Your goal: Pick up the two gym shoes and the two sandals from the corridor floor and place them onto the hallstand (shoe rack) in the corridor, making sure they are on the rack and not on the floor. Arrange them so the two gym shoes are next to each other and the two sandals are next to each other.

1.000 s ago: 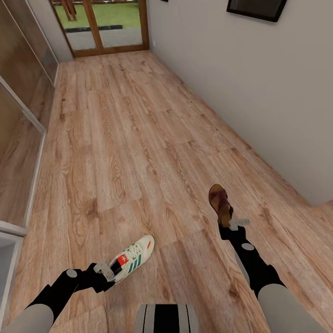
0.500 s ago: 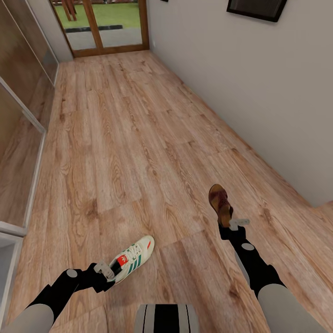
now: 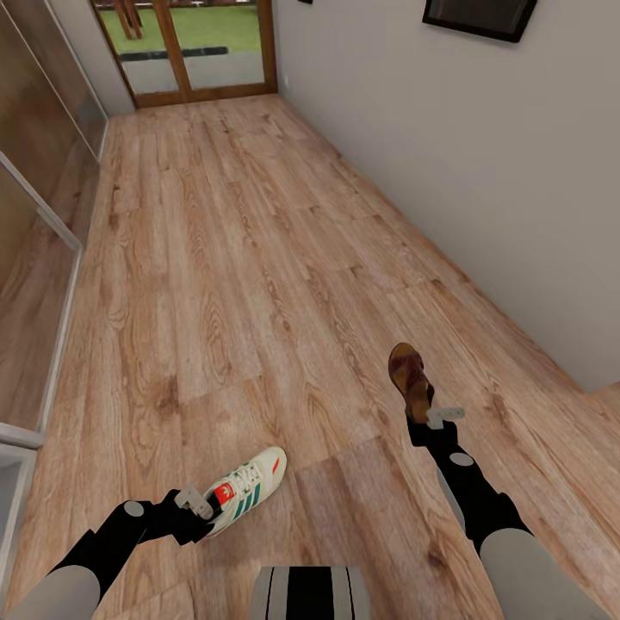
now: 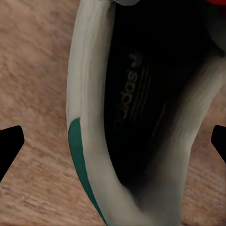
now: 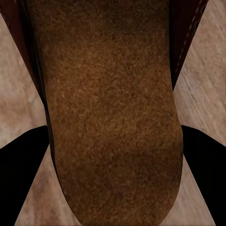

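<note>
L gripper point(image 3: 200, 505) was open around the heel of a gym shoe point(image 3: 247, 488), toe pointing away, still resting on the corridor floor point(image 3: 232, 284). R gripper point(image 3: 433, 421) gripped the heel of a sandal point(image 3: 410, 377), toe fwd, off the planks. Wall w/ dark frame point(image 3: 476, 15) on the right; glass door point(image 3: 194, 45) at far end.
</note>
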{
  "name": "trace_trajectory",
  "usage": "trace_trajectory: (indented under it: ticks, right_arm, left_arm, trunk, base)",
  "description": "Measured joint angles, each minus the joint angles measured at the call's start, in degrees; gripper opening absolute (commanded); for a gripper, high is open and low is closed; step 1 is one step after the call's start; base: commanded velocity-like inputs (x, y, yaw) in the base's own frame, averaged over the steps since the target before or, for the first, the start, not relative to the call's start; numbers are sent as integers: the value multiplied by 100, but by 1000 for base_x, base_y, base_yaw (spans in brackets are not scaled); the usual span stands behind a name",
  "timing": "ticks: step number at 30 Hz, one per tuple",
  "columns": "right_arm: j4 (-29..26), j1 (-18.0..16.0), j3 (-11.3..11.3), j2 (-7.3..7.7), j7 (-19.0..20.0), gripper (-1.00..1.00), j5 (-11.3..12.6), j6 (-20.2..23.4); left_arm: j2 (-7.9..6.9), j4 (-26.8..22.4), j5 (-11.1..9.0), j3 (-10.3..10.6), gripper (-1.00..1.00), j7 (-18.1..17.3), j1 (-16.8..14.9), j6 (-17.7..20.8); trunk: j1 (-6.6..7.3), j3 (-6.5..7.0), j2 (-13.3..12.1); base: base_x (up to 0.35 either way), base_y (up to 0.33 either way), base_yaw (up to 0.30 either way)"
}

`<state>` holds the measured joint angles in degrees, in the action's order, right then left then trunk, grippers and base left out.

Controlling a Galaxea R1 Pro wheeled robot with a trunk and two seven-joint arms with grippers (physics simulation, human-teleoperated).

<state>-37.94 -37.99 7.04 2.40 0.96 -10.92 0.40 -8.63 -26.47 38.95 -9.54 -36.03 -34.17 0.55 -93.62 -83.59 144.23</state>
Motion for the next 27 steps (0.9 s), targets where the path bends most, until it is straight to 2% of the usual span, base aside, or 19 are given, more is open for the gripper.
trace_trajectory:
  ticks: [1,4,9,12,27]
  right_arm:
    - [0,1,0,0,0,-100,0,0]
    - [0,2,0,0,0,-100,0,0]
    - [2,-1,0,0,0,-100,0,0]
    - [2,2,0,0,0,-100,0,0]
    - [0,2,0,0,0,-100,0,0]
  left_arm:
    - [0,2,0,-1,-100,1,0,0]
    - [0,4,-11,8,-100,-1,0,3]
    - [-4,8,205,-13,-100,3,-1,10]
    - [-4,9,265,-21,-100,2,0,11]
    - [-15,1,288,-40,-100,-1,7,9]
  trunk:
    - [0,0,0]
    - [0,0,0]
    - [0,0,0]
    - [0,0,0]
    - [0,0,0]
  base:
    - [2,0,0]
    - [0,0,0]
    - [0,0,0]
    - [0,0,0]
    - [0,0,0]
